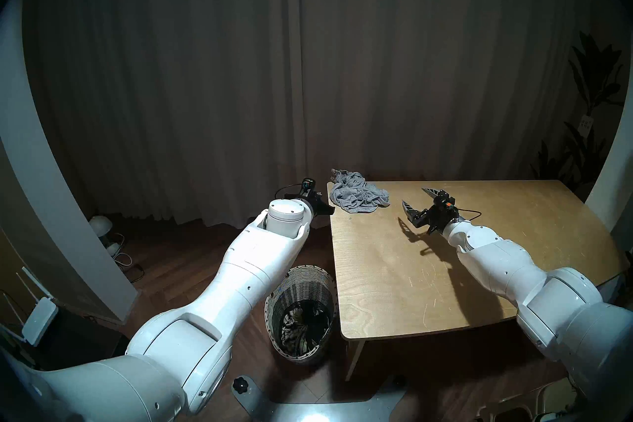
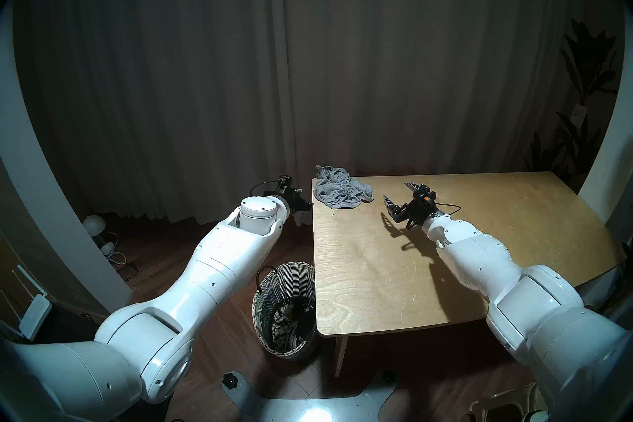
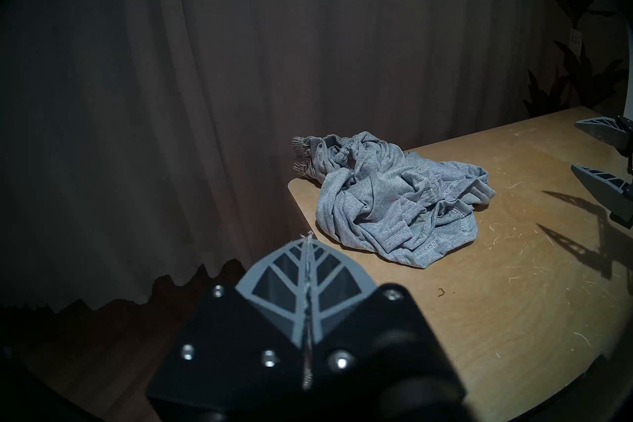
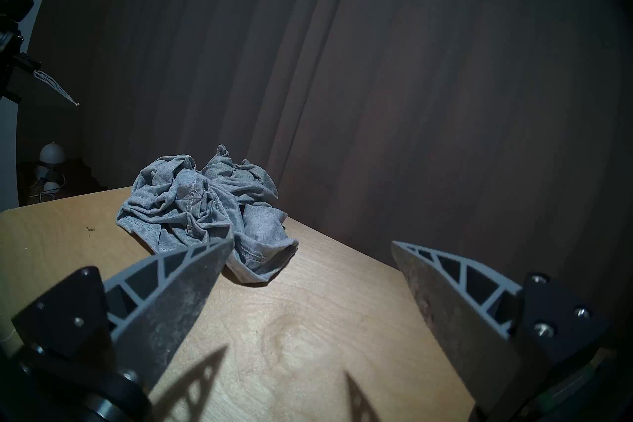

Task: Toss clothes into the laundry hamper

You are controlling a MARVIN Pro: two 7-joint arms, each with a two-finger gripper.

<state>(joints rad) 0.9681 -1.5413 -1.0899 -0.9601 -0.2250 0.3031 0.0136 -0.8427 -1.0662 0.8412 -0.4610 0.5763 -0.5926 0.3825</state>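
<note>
One garment on the table: a grey heather garment (image 1: 358, 193) lies crumpled at the far left corner of the wooden table (image 1: 479, 260). It touches nothing but the table top.
Garment edge: a ribbed band of the grey cloth sticks out over the far edge of the table, seen best in the left wrist view (image 3: 303, 156).
Laundry hamper: the woven wicker hamper (image 1: 301, 291) stands on the floor, just beside the near left corner of the table. It stands upright.
Inside the hamper: a cream garment with black stripes (image 1: 294, 325) lies at the bottom, with a black garment (image 1: 313, 308) next to it.
Left gripper: the left gripper (image 1: 327, 209) is in the air just off the left edge of the table, near the grey garment but not touching it. Its two grey fingers (image 3: 287, 270) are pressed tight together and hold nothing.
Right gripper: the right gripper (image 1: 416, 200) hangs over the table, to the right of the grey garment and apart from it. Its jaws stand wide and hold nothing.
Shadow: the right gripper throws a dark shadow on the table top under it.
Behind: a dark curtain (image 1: 308, 68) hangs past the far side of the table.
</note>
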